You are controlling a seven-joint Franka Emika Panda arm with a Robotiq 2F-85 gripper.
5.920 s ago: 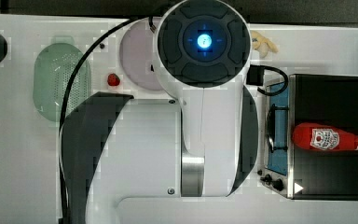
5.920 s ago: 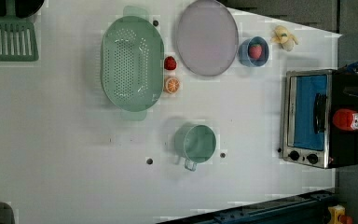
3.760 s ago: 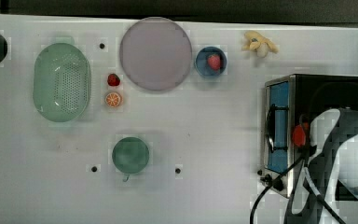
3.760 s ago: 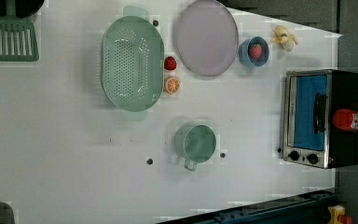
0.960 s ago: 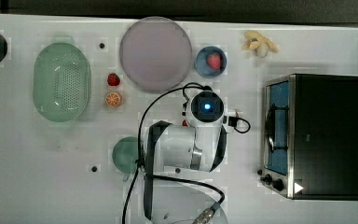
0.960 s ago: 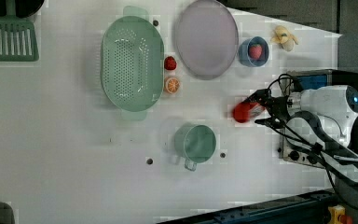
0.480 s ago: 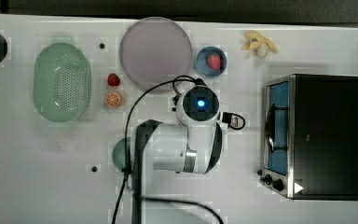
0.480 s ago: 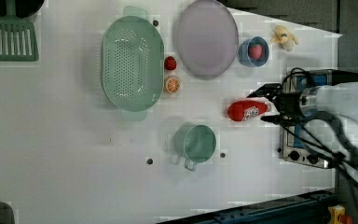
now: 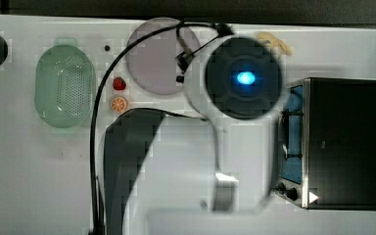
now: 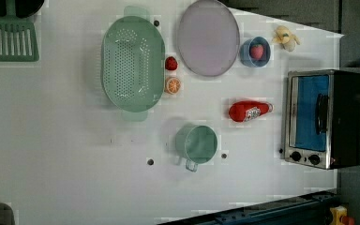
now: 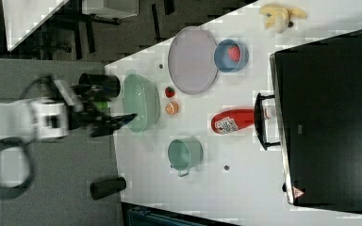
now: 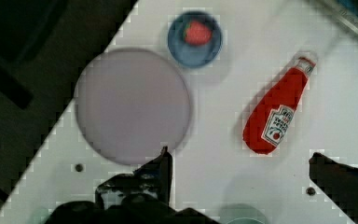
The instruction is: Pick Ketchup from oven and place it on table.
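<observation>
The ketchup (image 12: 276, 114) lies on its side on the table (image 10: 75, 164), in front of the oven (image 10: 323, 119). The gripper (image 12: 240, 170) has its jaws spread wide, empty, with the bottle beyond them. I think lifting straight away is best, without touching it.

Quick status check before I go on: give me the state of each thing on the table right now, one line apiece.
ketchup: lying on its side on the table, cap toward the oven, released.
oven: door shut, nothing on top.
gripper: open, empty, above the ketchup.
blue bowl: holds a strawberry.
green cup: upright, looks empty.
colander: upright, empty.
purple plate: empty.
</observation>
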